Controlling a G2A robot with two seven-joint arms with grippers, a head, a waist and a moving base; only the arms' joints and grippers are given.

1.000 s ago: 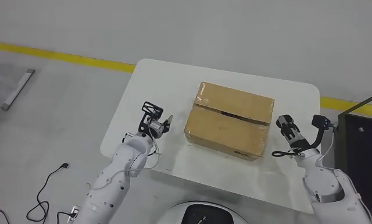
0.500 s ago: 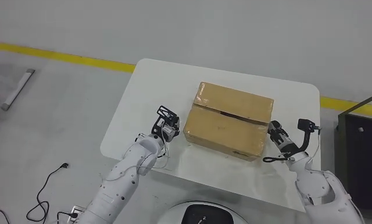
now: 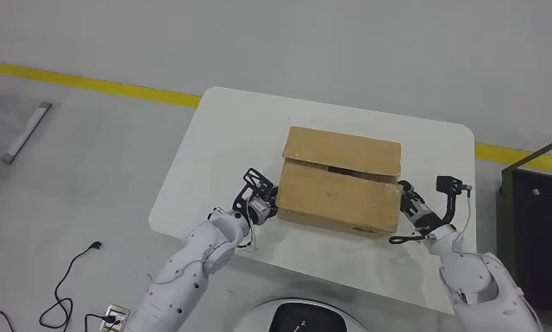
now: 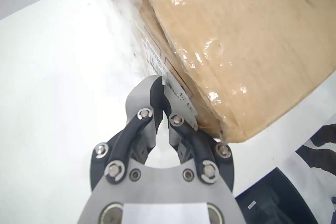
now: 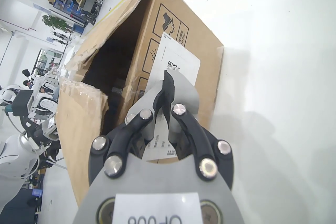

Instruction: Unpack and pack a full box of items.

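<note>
Grey-and-black left end effector (image 4: pixel 160 93) fingers pinched together, arm angled inward; right end effector (image 5: pixel 167 89) same, mirrored.

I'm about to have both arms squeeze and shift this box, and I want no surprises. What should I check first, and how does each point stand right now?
1. Left gripper at one end of the box: ok, fingertips on its side.
2. Right gripper at the opposite end: ok.
3. Both grippers shut for pushing: ok.
4. Box fully on the table: ok.
5. Top flaps open: not ok, nearly closed with a dark gap between them.
6. What is inside: cannot tell, the interior is dark.
</note>
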